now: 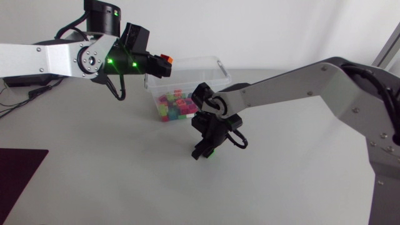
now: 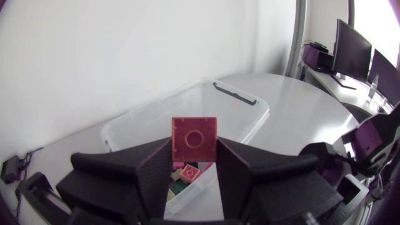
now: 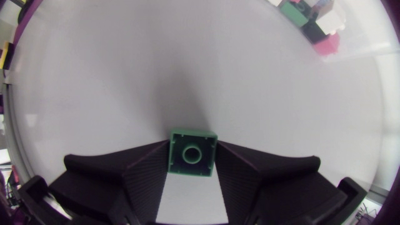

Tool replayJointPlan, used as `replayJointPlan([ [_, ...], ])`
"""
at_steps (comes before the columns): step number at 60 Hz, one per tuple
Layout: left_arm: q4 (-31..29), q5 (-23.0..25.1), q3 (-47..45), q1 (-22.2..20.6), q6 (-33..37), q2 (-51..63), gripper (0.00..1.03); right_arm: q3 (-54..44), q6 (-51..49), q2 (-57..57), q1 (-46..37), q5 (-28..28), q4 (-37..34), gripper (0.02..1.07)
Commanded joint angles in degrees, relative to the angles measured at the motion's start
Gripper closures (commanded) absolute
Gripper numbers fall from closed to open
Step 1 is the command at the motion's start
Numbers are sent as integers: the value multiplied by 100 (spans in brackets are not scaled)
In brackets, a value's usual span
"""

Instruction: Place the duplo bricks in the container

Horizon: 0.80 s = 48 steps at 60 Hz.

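A red brick (image 2: 194,139) is clamped between the fingers of the left gripper (image 2: 194,164) above the clear container (image 1: 214,67), near its rim at about 10 o'clock in the head view. A pile of coloured bricks (image 1: 175,104) lies inside the container. At about 5 o'clock from the container, the right gripper (image 3: 192,164) grips a green brick (image 3: 192,153) from both sides, low over the grey table (image 1: 112,162).

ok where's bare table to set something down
The white table is bare between the dark mat and the right gripper holding a green duplo brick. Crowded at the clear plastic container, under the left gripper with a red brick.
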Motion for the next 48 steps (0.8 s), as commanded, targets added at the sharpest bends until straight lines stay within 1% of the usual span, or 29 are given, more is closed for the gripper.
replayJointPlan([
  [1,192,-109,253,9,-258,256,82,-82,-115,-145,51,26,9,71],
  [13,412,-408,578,1,-495,661,81,-64,-150,-672,-160,26,-53,72],
  [20,483,-610,798,-78,-522,924,81,-29,-176,-1024,-292,-44,-71,72],
  [22,483,-716,956,-131,-530,1074,81,15,-167,-1138,-353,-88,-97,72],
  [32,359,-926,1651,-210,-618,1557,80,147,-150,-1542,-582,-255,-71,72],
  [34,280,-979,1827,-228,-627,1671,78,182,-150,-1586,-635,-317,-62,72],
  [38,26,-1058,2248,-272,-627,1918,68,252,-150,-1700,-731,-387,-27,72],
  [40,-203,-1076,2512,-272,-636,2032,60,287,-141,-1744,-775,-396,9,72],
  [45,-686,-1076,2987,-272,-645,2260,44,358,-132,-1806,-828,-449,44,72],
  [46,-959,-1076,3215,-263,-645,2375,36,366,-123,-1806,-837,-457,53,72],
  [48,-1161,-1076,3391,-263,-645,2471,29,384,-115,-1841,-854,-466,96,72],
])
